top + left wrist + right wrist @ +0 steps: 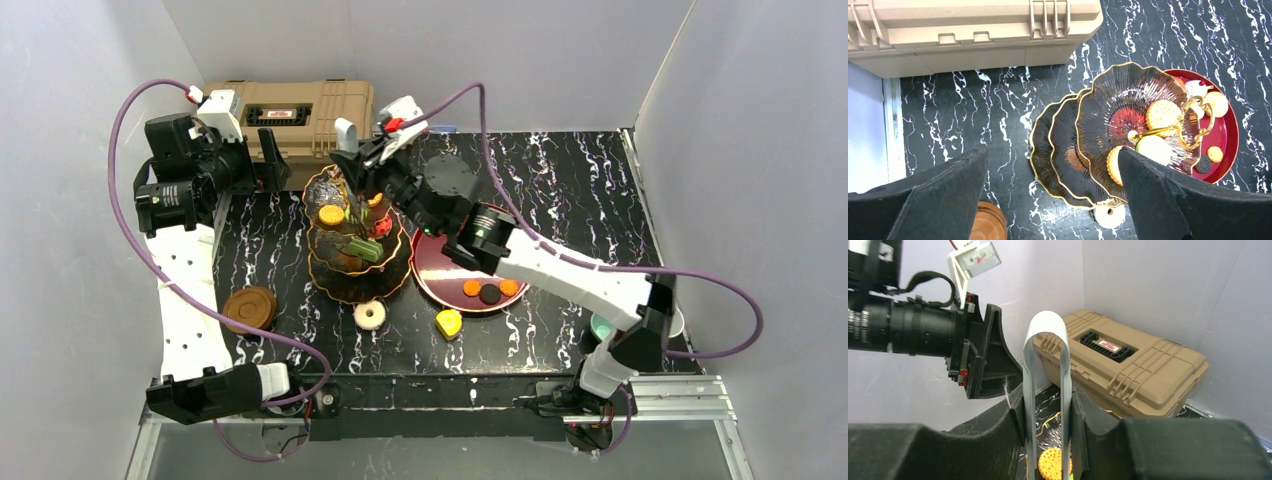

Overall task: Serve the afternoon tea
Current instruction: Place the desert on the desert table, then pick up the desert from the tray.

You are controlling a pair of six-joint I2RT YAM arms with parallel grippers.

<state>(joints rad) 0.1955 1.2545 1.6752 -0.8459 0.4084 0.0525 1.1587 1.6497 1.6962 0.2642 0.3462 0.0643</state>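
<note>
Right pincer (1048,415) grips white tongs (1047,321), tips cut off below; left pincer (1053,160) gapes wide.

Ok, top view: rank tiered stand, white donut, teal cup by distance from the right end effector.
1. Tiered stand, right under the right end effector gripping white tongs.
2. White donut, on the near side of the stand.
3. Teal cup, far right, at the near edge.
</note>
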